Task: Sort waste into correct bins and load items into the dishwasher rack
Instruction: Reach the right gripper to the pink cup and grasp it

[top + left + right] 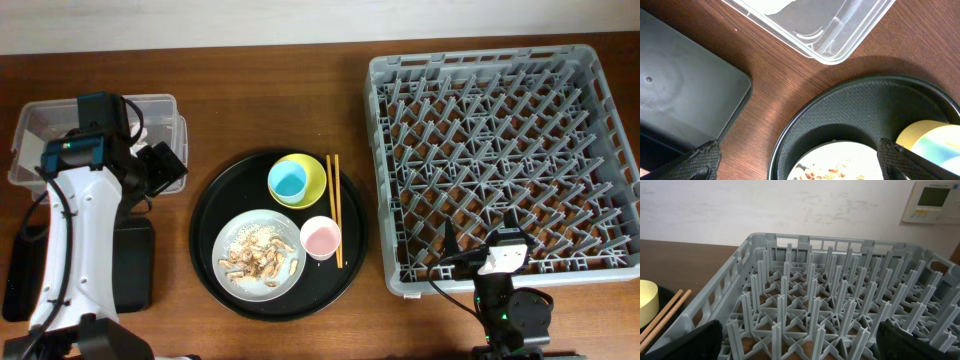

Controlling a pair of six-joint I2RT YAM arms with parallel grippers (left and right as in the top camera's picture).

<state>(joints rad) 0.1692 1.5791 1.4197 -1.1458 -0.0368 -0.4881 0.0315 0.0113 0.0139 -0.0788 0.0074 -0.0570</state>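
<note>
The left gripper [800, 150] has its jaws spread wide with nothing between them. It hangs over the bare wood between the clear plastic box [840, 30] and the round black tray [850, 100], near the left edge of the worktop. The right gripper [800, 330] is likewise wide open and empty, low at the near edge, looking across the near rim of the dishwasher rack [805, 240]. The rack fills the right side of the worktop and has nothing among its pegs. Out from the left jaws, the box sits at the far left corner, with something pale inside that I cannot make out. The shallow black rectangular tray [685, 90] lies just beside it, toward the near left corner. The round tray is in the middle. On it the plate [235, 232] carries the food scraps [262, 260], and the light blue cup [288, 181] stands inside the yellow-green bowl [316, 172]. The pink cup [321, 238] touches the plate's right rim, and the chopsticks [334, 210] lie along the tray's right side. No napkins show on the tray, so the paper seems dealt with; I judge the scraps or the loading to be the step in hand. The next move calls for the right arm to swing left over the tray and close on the plate's rim to tip it over the black rectangular tray. Failing that, it could lift out the blue cup first.
</note>
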